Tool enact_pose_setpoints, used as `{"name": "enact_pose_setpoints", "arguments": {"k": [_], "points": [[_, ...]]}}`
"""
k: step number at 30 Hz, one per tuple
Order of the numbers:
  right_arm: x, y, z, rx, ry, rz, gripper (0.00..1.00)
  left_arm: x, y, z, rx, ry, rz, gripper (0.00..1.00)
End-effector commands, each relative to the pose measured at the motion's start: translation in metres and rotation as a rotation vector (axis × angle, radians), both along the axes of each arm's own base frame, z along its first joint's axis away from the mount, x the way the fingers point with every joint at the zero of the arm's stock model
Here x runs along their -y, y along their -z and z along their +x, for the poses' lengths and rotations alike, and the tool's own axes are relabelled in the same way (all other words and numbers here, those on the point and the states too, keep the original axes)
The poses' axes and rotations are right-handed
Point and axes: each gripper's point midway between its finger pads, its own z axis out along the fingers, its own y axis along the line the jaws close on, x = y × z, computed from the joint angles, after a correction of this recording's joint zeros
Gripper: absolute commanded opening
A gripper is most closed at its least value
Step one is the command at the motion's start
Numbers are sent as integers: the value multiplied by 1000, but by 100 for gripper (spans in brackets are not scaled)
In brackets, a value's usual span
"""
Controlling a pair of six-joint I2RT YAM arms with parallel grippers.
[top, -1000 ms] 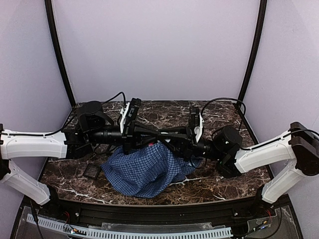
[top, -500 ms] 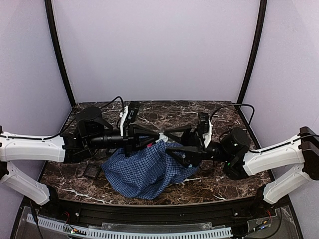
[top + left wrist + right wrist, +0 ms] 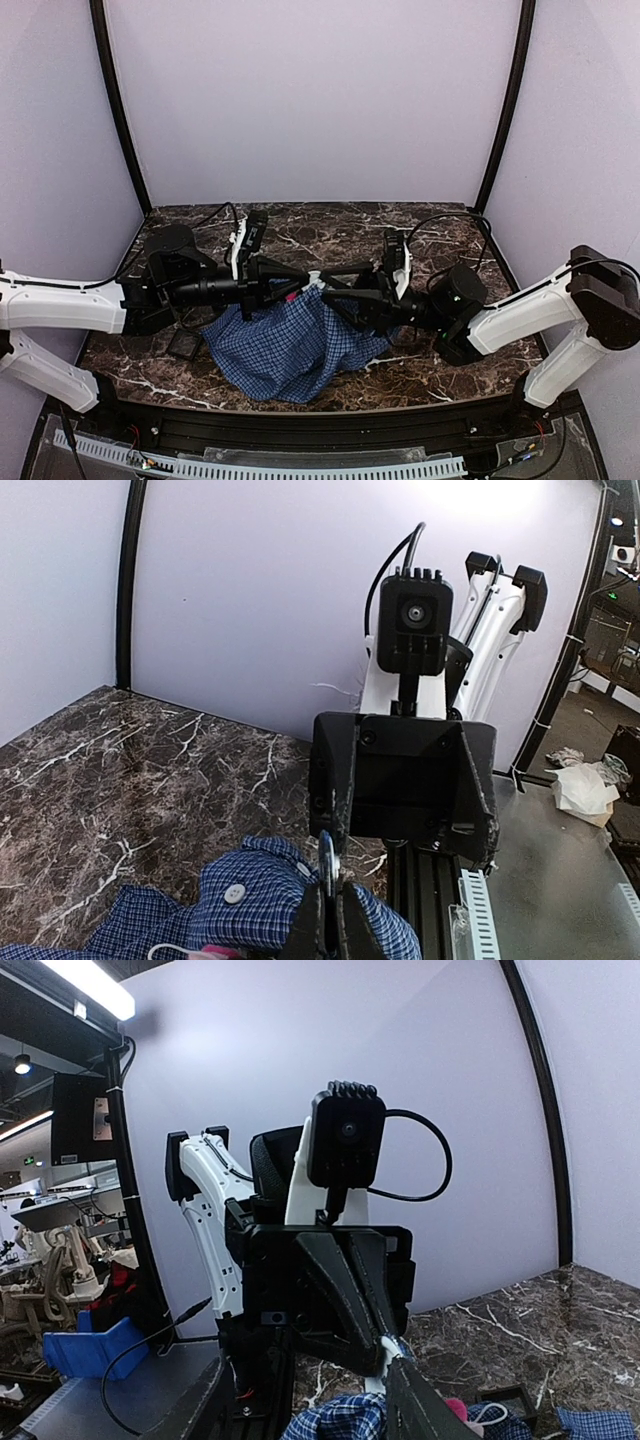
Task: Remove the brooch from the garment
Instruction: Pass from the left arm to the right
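My left gripper (image 3: 328,910) is pressed fully together on a raised fold of the garment (image 3: 255,895), and a pale blue strip (image 3: 327,852) stands up between its tips. The cloth hangs down from that pinch and spreads over the marble table (image 3: 330,225) beneath both of my wrists. My right gripper (image 3: 310,1385) faces the left one head-on. Its two fingers stand well apart, and I have hold of nothing between them. The finger on the right (image 3: 415,1405) reaches up close to my left tips, and I cannot tell whether it touches the strip there. The brooch (image 3: 455,1408) shows as a bit of pink on the cloth just outside that same right finger, low and near its base. A small white loop (image 3: 487,1415) lies just beyond it. From my left wrist the pink sits at the very bottom, below and to the left of the closed tips and mostly cut off. A white button (image 3: 235,893) sits on the fold above it. From above, the brooch is a pink speck just under where my two sets of tips meet. A small black tray (image 3: 185,345) lies on the table back beside my left forearm, just beside the garment's edge.
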Motion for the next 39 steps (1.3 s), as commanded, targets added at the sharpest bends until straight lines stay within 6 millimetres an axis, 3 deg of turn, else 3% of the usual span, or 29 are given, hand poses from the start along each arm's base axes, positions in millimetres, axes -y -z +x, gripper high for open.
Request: {"name": "enact_pose_setpoints", "arguments": {"k": [1,11,24,39], "points": [[13,-23,-5,24,3,137,52,-11,-55,-21,111,53,-160,1],[37,-36,-2,33,101,179,60,-15,-56,-19,112,30,-158,1],[17,-39,-6,66,30,171,61,-13,-58,-21,115,47,-167,1],[9,-56,-11,109,2,194,45,-11,-59,-21,115,54,-168,1]]}}
